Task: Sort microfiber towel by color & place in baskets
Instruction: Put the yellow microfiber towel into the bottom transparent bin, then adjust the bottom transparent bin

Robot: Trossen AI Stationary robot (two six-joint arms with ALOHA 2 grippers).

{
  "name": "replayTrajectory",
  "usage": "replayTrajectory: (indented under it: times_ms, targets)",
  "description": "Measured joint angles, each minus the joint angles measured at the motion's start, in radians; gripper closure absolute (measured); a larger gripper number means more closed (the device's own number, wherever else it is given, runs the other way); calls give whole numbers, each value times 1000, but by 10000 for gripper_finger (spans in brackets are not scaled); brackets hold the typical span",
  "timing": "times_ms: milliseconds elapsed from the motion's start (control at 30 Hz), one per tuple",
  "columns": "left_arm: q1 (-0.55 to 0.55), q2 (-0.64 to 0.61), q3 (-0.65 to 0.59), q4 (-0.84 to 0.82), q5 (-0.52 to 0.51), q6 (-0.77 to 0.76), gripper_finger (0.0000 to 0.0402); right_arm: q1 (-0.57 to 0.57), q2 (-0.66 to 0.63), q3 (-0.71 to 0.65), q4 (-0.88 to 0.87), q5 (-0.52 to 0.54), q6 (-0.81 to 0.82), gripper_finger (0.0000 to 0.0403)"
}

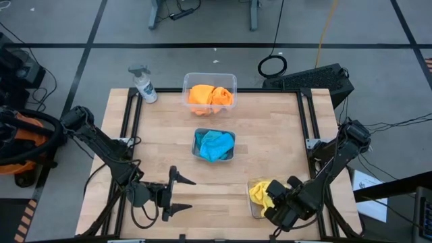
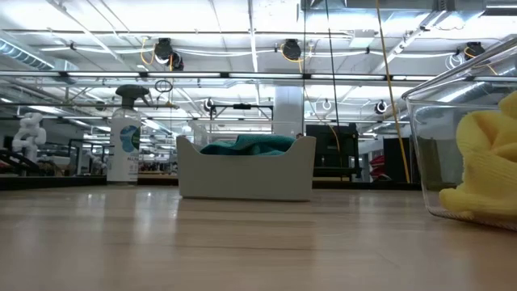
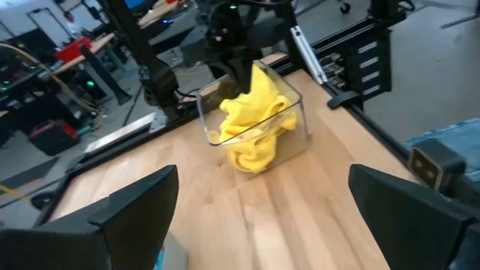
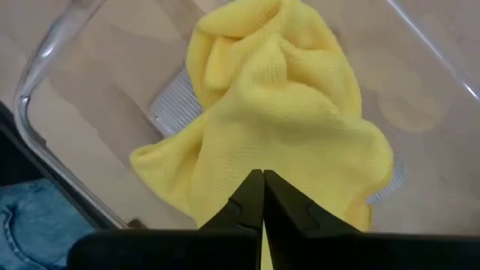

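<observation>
The right gripper (image 4: 262,176), fingers together, hangs over the bright yellow microfiber towels (image 1: 262,192) in the clear plastic basket (image 3: 300,105); a straight lift should avoid snagging. Beside that basket, the left gripper (image 1: 181,195) waits with fingers apart.

From bench height the clear basket (image 2: 452,153) with the yellow towel (image 2: 485,170) runs off the picture's edge. In the middle tub (image 2: 245,171), only the top of the blue towels (image 2: 246,145) shows; how many is hard to say.
</observation>
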Motion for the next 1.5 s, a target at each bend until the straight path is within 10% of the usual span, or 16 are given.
replayTrajectory:
  times_ms: [567, 933, 1200, 1500]
  targets:
    - [60, 0, 0, -8, -27, 11, 139, -74, -1, -323, 371, -99, 26, 403]
    - [66, 0, 0, -20, -30, 12, 190, -108, 0, -149, 171, -139, -81, 403]
    - [66, 0, 0, -25, -90, 35, 191, -85, 0, 84, -21, 27, -241, 403]
    - [64, -13, 0, -10, -72, 89, 191, -88, 0, 161, -8, 546, -790, 403]
